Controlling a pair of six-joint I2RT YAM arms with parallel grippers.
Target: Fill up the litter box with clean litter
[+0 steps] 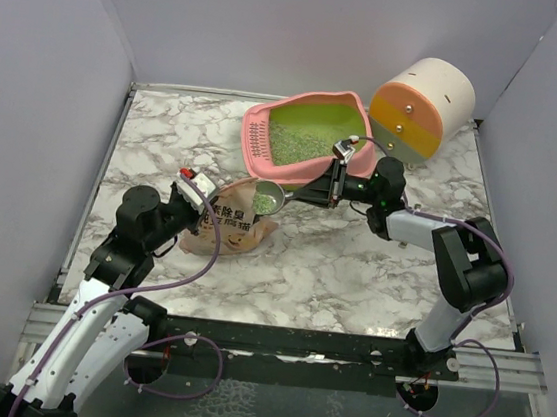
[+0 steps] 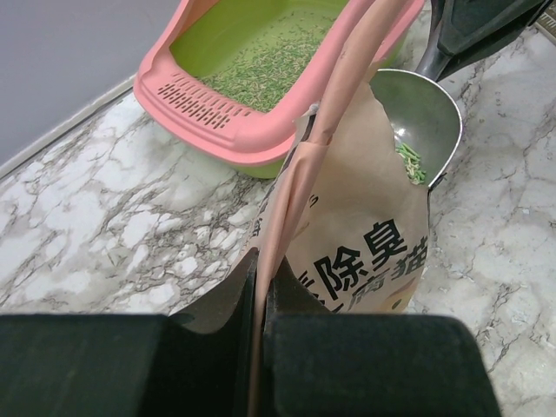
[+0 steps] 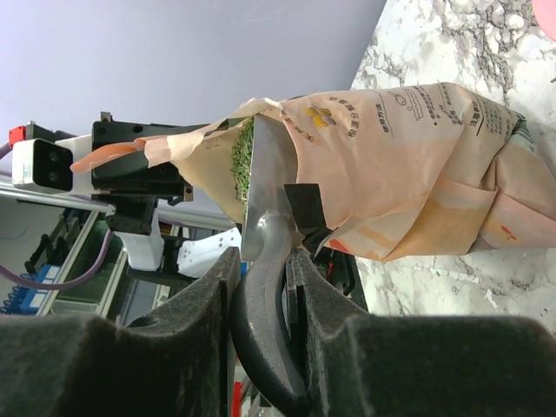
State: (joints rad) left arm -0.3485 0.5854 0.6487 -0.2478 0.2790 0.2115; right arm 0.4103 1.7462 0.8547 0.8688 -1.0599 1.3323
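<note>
The pink litter box (image 1: 257, 131) stands at the back centre, green inside, with pale green litter (image 1: 301, 143) on its floor; it also shows in the left wrist view (image 2: 208, 122). The tan pouch (image 1: 231, 225) stands on the table in front of it. My left gripper (image 1: 191, 197) is shut on the pouch's pink top edge (image 2: 300, 174). My right gripper (image 1: 329, 186) is shut on the handle of the grey metal scoop (image 1: 268, 198), whose bowl (image 2: 421, 117) sits at the pouch mouth with a few granules (image 2: 410, 161) in it. The scoop handle (image 3: 269, 287) sits between my right fingers.
A white-orange-yellow round drawer cabinet (image 1: 421, 109) stands at the back right, beside the litter box. Purple walls enclose the marble table (image 1: 352, 267) on three sides. A black rail (image 1: 323, 345) runs along the near edge.
</note>
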